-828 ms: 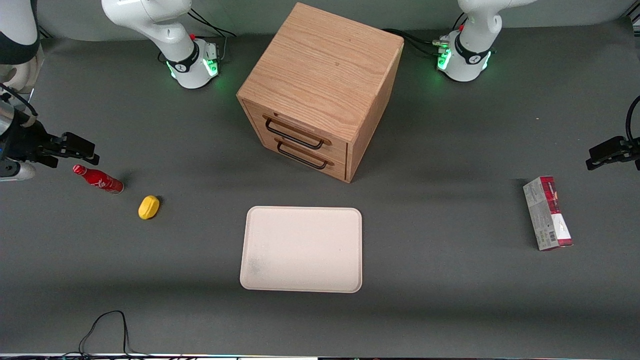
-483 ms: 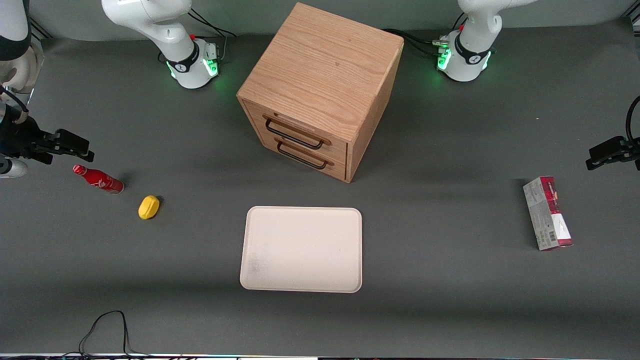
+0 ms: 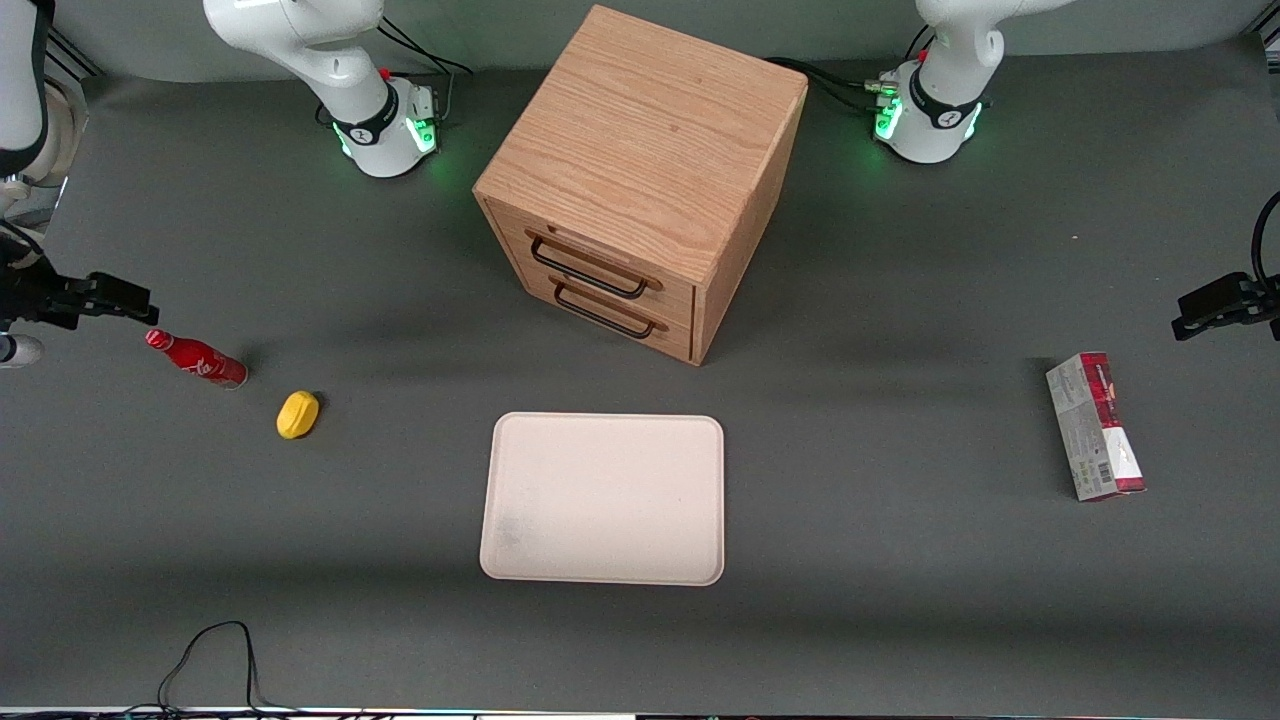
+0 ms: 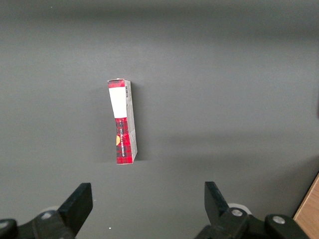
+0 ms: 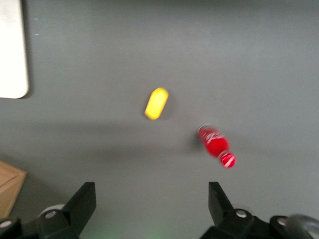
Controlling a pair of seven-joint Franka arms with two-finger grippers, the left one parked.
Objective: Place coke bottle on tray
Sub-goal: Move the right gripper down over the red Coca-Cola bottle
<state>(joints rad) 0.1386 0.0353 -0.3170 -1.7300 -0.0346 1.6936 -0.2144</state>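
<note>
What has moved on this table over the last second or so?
Only the working arm's hand moved: it slid sideways toward its own end of the table, away from the wooden cabinet, fingers open and holding nothing. The coke bottle stands where it was, untouched. The yellow object, tray and carton also stayed put.

Even, moderately bright overhead lighting on matte dark table (image 3: 900, 600); no glare. Soft short shadows beside wooden cabinet (image 3: 640, 180) and carton (image 3: 1095, 425). Green LED glow pooled at arm bases (image 3: 385, 135). Front view sharp edge to edge. Right wrist view motion-blurred: coke bottle (image 5: 216, 146) and yellow object (image 5: 156, 103) smeared, gripper (image 5: 152, 206) sharp. Left wrist view crisp.
</note>
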